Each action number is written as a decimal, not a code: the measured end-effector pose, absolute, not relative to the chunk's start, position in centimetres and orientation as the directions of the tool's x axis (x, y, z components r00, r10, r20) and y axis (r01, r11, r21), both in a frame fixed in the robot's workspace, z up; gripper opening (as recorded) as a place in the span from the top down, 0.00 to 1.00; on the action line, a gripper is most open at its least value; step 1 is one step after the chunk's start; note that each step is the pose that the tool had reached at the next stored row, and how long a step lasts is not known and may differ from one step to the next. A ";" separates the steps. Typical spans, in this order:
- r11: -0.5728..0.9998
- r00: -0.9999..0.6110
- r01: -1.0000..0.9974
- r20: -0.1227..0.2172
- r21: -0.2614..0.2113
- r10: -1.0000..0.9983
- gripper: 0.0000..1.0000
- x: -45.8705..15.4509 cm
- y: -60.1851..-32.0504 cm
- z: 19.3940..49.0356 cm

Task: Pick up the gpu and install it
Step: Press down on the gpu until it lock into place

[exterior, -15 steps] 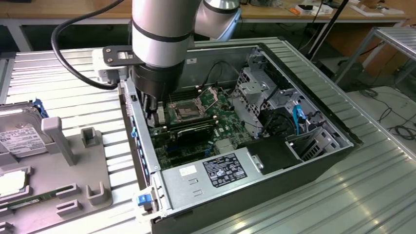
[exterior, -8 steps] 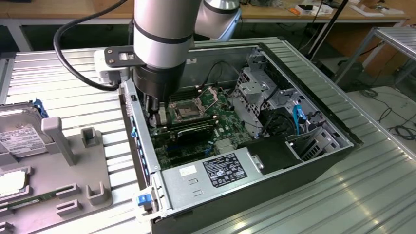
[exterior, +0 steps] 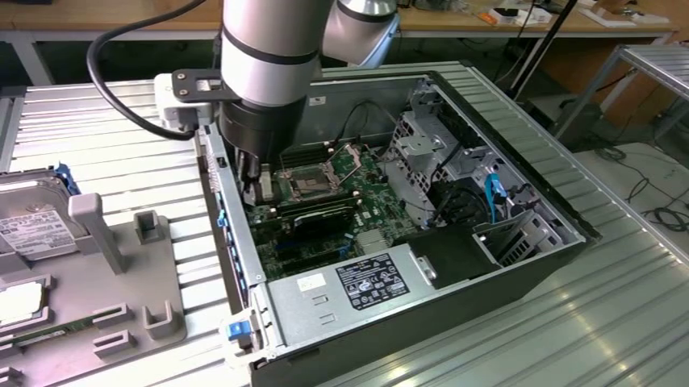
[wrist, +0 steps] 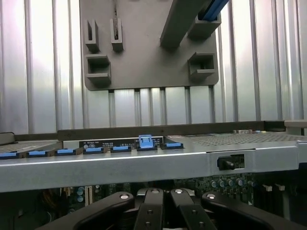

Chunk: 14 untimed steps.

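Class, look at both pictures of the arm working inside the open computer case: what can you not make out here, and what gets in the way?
- Hard drive: exterior view, cut off by the picture's left edge.
- Power supply label: exterior view, print too small to read.
- Motherboard: wrist view, mostly behind the case wall.

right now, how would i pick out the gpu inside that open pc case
Find the open computer case lying on its side, then the green motherboard inside it. The gpu is the dark flat card standing in a slot just below the silver CPU socket, unlike the labelled power supply nearby.
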State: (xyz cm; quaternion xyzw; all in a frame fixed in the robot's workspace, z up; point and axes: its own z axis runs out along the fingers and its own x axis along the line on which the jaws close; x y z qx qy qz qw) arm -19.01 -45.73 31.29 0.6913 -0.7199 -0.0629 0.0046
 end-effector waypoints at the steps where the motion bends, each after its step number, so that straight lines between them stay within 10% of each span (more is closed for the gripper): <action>1: 0.040 -0.048 -0.994 -0.080 0.097 -0.996 0.89 -19.0 -45.7 31.3; 14: 0.093 -0.098 -0.991 -0.046 0.101 -0.994 0.89 -19.1 -45.7 31.3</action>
